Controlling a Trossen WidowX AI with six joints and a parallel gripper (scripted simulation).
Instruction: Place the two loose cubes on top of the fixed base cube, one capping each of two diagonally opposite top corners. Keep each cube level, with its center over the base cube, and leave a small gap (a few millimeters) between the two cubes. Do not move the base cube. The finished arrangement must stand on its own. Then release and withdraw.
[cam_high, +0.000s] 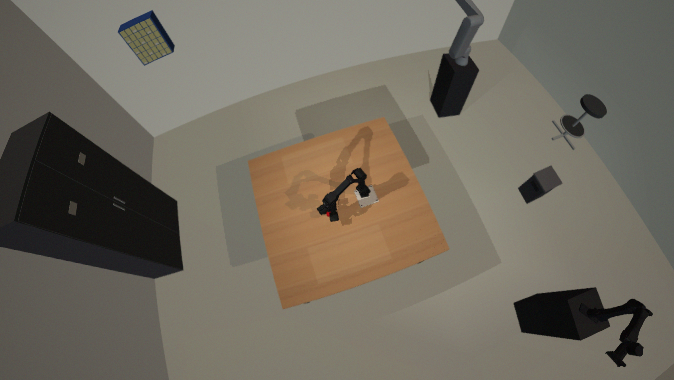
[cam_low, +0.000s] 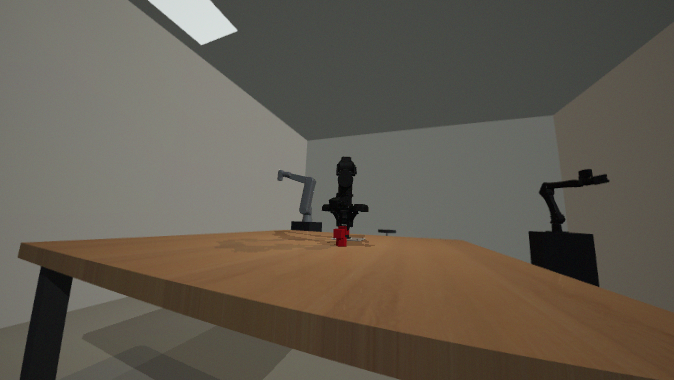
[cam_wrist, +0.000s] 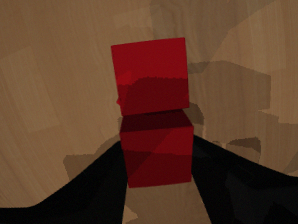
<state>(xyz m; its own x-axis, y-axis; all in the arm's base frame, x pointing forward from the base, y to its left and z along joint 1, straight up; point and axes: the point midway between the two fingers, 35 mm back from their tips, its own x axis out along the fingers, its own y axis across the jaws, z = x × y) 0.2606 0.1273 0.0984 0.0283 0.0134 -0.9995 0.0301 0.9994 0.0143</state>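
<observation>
Red, flat-faced and square-edged, the held cube (cam_wrist: 157, 162) (cam_low: 347, 232) sits nearest the wrist camera, with the gripper (cam_wrist: 156, 144) (cam_low: 345, 226) (cam_high: 330, 215) clamped on its two opposite sides. Estimate: light, rigid, not fragile; smooth faces may slip or pivot if gripped off-centre. Current hold, mid-face on parallel sides, seems right; keep the lower edges free for landing.

Just beyond, the other loose cube (cam_wrist: 152, 75) (cam_low: 339, 233) appears perched on the base cube (cam_low: 341, 243), slightly turned in the wrist view. Whether it touches the held cube: cannot tell. Risk: a sideways nudge would shift it, being unclamped.

Below lies the wooden table (cam_wrist: 35, 30) (cam_low: 350, 300) (cam_high: 350, 250). Next move probably calls for lining up over the opposite corner, lowering level, then opening gently without dragging either cube.
</observation>
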